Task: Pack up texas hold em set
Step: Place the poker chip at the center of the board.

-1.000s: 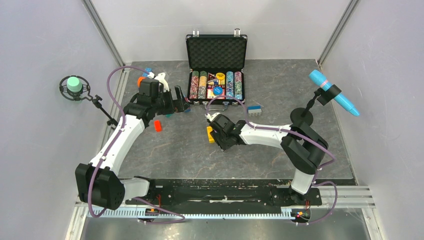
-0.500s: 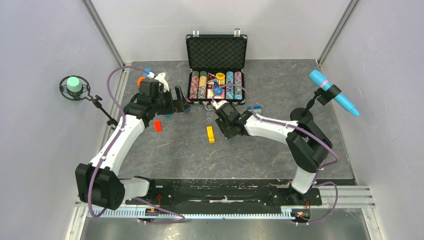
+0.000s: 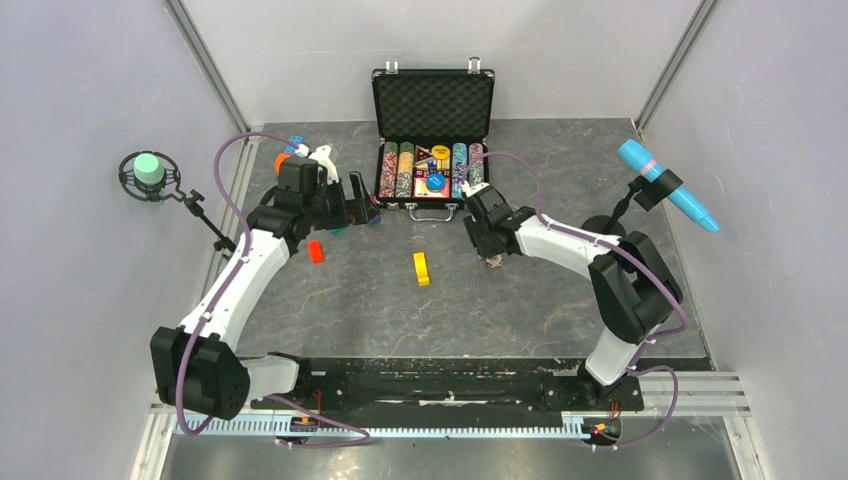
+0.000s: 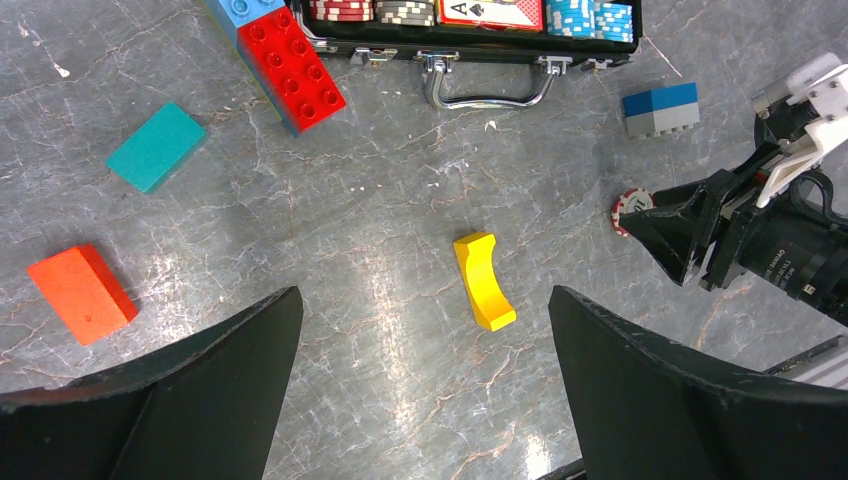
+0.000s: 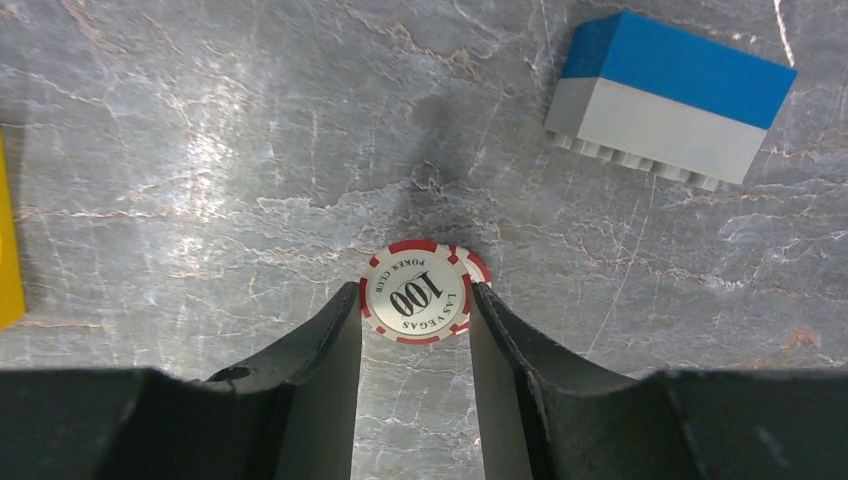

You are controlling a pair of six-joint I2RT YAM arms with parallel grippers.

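"The right gripper [image 5: 414, 292] has a red-and-white chip [image 5: 415, 297] pinched by its rim, near the blue-and-grey brick [image 5: 670, 100]."

"And the left gripper [image 4: 425, 295]?"

"Gaping wide, holding nothing, above the bricks by the case's front left corner. The case [image 3: 432, 105] lies open at the far side of the table [image 3: 380, 300], chips in rows."

"That grip looks thin. I reckon the chip could swivel and drop, or catch the front wall of the case."

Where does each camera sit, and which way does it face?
Top external: above, behind the robot, facing down; left arm, right arm, open case.
Left wrist: on left arm, facing table; open left gripper.
Right wrist: on right arm, facing down; right gripper closed on chip.
Shared: both wrist views show chip and blue-grey brick.
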